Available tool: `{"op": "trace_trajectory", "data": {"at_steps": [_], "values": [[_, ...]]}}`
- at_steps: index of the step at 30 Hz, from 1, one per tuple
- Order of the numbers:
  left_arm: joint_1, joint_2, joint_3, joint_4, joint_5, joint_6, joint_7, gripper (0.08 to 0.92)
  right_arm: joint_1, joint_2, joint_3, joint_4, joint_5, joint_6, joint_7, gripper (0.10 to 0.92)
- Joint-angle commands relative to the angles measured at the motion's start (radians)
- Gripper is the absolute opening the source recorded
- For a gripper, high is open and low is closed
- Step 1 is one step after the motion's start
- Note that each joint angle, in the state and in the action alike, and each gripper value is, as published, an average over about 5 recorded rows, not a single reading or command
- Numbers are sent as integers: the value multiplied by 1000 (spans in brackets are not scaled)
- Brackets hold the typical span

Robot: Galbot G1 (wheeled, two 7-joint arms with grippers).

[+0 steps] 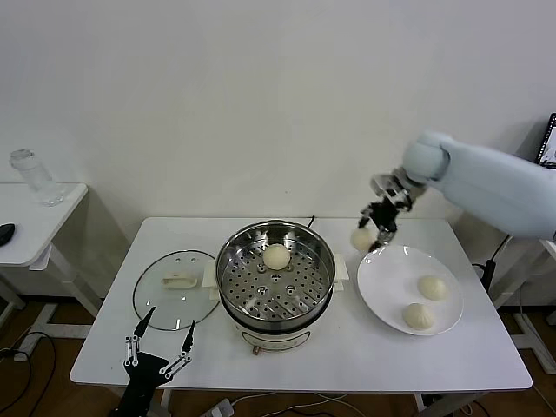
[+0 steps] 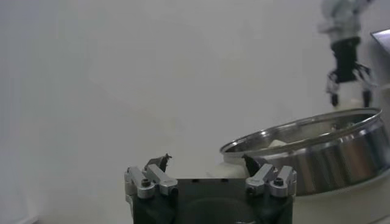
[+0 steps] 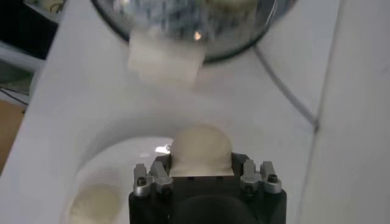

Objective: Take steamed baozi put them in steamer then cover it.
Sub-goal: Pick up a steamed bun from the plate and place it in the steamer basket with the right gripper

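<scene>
White table [image 1: 347, 356], steamer [image 1: 275, 278] centre, one baozi inside. Right gripper [image 1: 375, 228] clamps second baozi [image 1: 361, 237], lifted between plate [image 1: 382, 295] and pot. Left gripper [image 1: 158, 346] idle, spread. Next: carry over tray, release. Cover [image 1: 176, 288] waits left.

Bright, even light with soft shadows; glare on the steamer [image 1: 275, 276]; right wrist view blurred.
</scene>
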Motion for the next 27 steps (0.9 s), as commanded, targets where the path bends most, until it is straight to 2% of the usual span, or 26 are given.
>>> {"op": "trace_trajectory", "data": {"at_steps": [1, 11, 27], "values": [[-11, 1, 7, 6, 0, 2, -1, 823, 191, 193, -133, 142, 235, -124, 39, 650], [-35, 3, 11, 12, -5, 2, -6, 823, 106, 403, -189, 107, 260, -181, 154, 639], [-35, 1, 7, 17, -6, -4, -9, 823, -25, 488, -202, 44, 227, -213, 251, 619]]}}
